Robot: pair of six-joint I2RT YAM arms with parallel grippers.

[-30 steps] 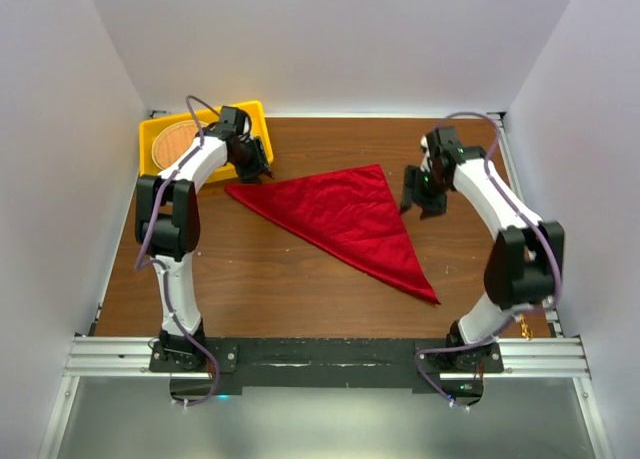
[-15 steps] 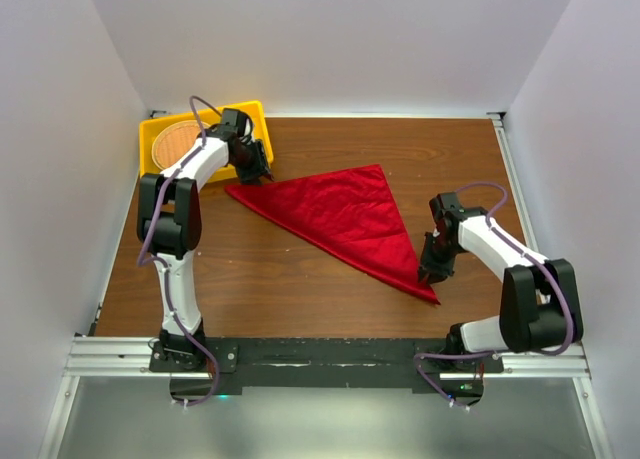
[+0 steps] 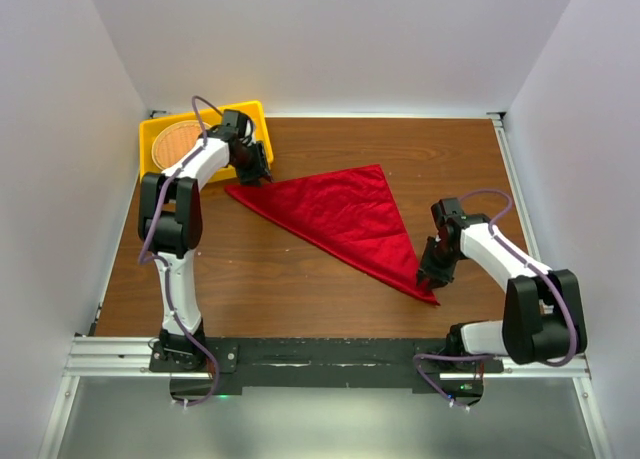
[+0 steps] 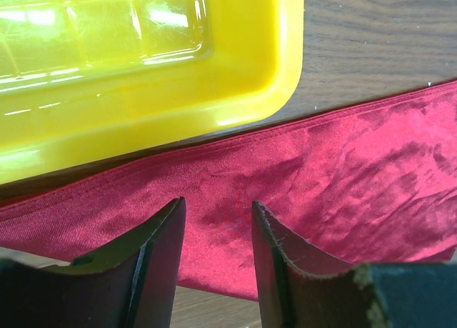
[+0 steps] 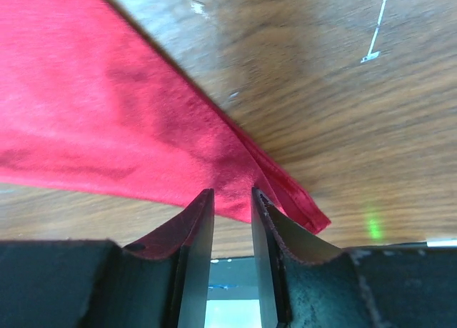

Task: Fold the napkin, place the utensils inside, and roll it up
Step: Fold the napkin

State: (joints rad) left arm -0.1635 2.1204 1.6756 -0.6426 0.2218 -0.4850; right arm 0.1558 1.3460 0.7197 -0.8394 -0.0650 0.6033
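1. Two arms reach out over the wooden bench point(image 3: 300, 279) in the top external view. The red napkin point(image 3: 345, 219) lies flat in the middle of the bench, folded into a triangle. One tip points at the far-left corner, one at the far edge and one at the near-right corner. The left gripper point(image 3: 255, 169) sits at the tip towards the far-left corner, just beside a yellow tray point(image 3: 147, 144) that fills that corner. A round woven mat point(image 3: 172, 147) lies in the tray. The right gripper point(image 3: 432, 276) is down at the near-right tip of the napkin.

2. From the left wrist, the left gripper point(image 4: 218, 224) has its jaws released, with a modest gap between the dark fingers point(image 4: 161, 253). The napkin point(image 4: 343, 185) lies as a flat red band under and between them, and nothing is clamped. Its hemmed edge runs just beside the rounded corner of the yellow tray point(image 4: 235, 78), and bare bench point(image 4: 385, 35) shows beyond.

3. From the right wrist, the right gripper point(image 5: 232, 199) is likewise unclenched. Its fingers point(image 5: 193, 235) leave a narrow slot, with both over the near edge of the napkin point(image 5: 86, 113) close to its pointed tip. The cloth lies on the bench point(image 5: 321, 92) and the tip pokes out past the right-hand finger.
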